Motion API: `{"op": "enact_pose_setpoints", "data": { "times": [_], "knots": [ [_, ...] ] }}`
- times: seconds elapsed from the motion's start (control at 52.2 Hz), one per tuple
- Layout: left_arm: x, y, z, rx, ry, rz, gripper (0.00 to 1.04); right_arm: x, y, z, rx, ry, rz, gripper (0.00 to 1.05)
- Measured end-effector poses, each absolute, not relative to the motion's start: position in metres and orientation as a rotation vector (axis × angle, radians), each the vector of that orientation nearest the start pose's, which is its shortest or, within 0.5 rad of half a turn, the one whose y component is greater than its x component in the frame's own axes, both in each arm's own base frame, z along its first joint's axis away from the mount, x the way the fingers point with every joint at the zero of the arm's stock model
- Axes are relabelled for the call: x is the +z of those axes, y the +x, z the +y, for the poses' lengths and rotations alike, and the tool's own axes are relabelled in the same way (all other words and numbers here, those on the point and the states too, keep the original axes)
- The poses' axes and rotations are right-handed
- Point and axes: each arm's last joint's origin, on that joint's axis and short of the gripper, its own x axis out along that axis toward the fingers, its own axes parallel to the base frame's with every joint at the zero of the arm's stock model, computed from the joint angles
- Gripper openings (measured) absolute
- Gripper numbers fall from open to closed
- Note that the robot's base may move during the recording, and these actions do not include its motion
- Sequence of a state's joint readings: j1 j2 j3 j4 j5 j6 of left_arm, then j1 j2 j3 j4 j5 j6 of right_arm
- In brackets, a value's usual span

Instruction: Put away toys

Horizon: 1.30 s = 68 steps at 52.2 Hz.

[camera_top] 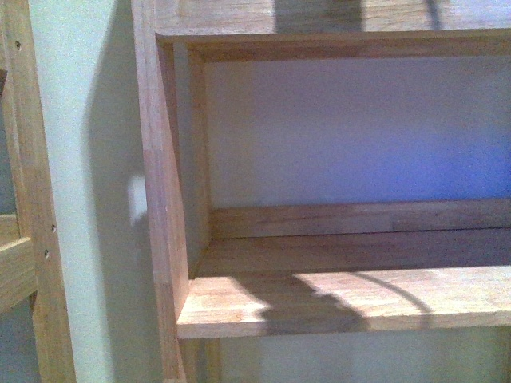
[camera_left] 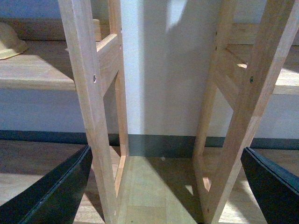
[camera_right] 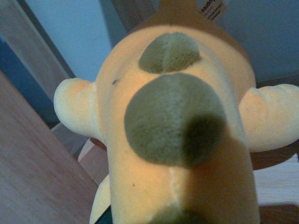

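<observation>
Left claw (camera_left: 163,186) parted, low — shelf posts (camera_left: 91,107)

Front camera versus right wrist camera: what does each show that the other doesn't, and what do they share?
Only the front view shows the wooden shelf unit with its bare board, its upright side panel and a second wooden frame further left. No arm or toy appears there.

Only the right wrist view shows the orange-yellow plush toy, filling the frame very close to the camera, with dark green patches and a label at its far end. The right gripper's fingers are not visible, so I cannot confirm the grip.

Both show pale wall and wood surfaces; nothing else clearly matches.
</observation>
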<state>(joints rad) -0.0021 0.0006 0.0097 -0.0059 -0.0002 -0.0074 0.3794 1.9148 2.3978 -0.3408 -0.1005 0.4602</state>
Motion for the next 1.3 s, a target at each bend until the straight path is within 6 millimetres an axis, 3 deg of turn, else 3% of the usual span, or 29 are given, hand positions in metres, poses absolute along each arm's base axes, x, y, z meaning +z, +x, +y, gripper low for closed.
{"op": "enact_pose_setpoints", "data": {
  "times": [0.325, 0.574, 0.842, 1.091, 1.206, 1.302],
  "knots": [
    [0.166, 0.097, 0.0, -0.002, -0.007, -0.003, 0.99, 0.533, 0.364, 0.154, 0.523, 0.497, -0.044, 0.19],
    [0.166, 0.097, 0.0, -0.002, -0.007, -0.004, 0.99, 0.531, 0.376, 0.146, 0.511, 0.546, -0.05, 0.2],
    [0.166, 0.097, 0.0, -0.002, -0.008, -0.004, 0.99, 0.533, 0.381, 0.139, 0.491, 0.559, -0.065, 0.56],
    [0.166, 0.097, 0.0, -0.002, -0.007, -0.004, 0.99, 0.539, 0.373, 0.136, 0.504, 0.563, -0.114, 0.89],
    [0.166, 0.097, 0.0, -0.002, -0.007, -0.003, 0.99, 0.544, 0.358, 0.129, 0.486, 0.558, -0.139, 1.04],
    [0.166, 0.097, 0.0, -0.002, -0.008, -0.003, 0.99, 0.551, 0.335, 0.115, 0.509, 0.551, -0.199, 1.04]
  ]
}}
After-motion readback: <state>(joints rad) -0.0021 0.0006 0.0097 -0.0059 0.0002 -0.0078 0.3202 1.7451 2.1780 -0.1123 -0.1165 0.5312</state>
